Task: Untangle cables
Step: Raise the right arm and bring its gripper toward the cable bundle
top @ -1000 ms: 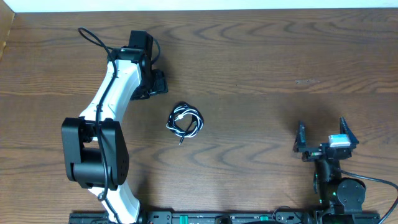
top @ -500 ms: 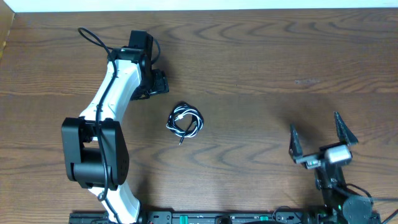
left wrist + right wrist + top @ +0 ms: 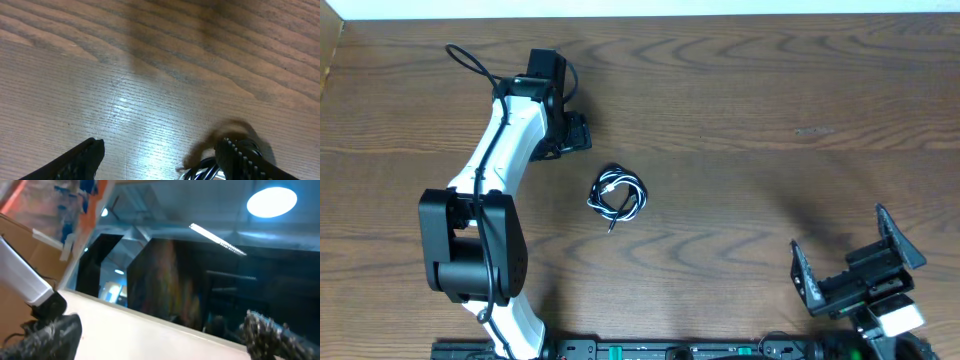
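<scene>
Cables (image 3: 618, 194) lie as one small coil on the table (image 3: 740, 100), near the left gripper (image 3: 576, 132), whose jaws stand apart and empty; we see the right gripper (image 3: 837, 230), also apart, well away from this coil.

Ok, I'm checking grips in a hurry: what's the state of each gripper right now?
Left gripper: open, holding nothing.
Right gripper: open, holding nothing.

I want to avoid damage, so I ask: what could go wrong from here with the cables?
The cables lie in one tight coil, black and white wound together; the open left gripper may pinch several strands and tighten the tangle. The right gripper is tilted up, its camera off the table, so it might approach blind.
</scene>
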You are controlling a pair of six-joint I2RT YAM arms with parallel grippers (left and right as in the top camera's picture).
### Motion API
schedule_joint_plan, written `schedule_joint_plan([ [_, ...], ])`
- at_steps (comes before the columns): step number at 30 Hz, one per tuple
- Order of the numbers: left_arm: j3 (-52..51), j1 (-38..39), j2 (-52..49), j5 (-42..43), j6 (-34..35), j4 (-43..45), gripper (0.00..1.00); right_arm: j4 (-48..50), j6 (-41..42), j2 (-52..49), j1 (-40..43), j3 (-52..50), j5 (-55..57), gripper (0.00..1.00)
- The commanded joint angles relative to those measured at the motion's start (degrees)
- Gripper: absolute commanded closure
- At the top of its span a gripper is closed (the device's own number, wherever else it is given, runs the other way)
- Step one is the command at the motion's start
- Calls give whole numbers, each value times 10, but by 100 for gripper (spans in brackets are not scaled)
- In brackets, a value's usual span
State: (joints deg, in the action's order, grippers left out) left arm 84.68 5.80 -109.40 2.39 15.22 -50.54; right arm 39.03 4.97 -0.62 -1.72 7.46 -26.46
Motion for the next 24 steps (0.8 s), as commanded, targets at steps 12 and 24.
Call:
schedule_joint_plan([
  [12,-2,2,-1,-9,1,-1,23,-484,-27,-229,2,408,-9,1],
  [24,-2,2,-1,-9,1,1,23,-602,-7,-593,1,559,-167,1],
])
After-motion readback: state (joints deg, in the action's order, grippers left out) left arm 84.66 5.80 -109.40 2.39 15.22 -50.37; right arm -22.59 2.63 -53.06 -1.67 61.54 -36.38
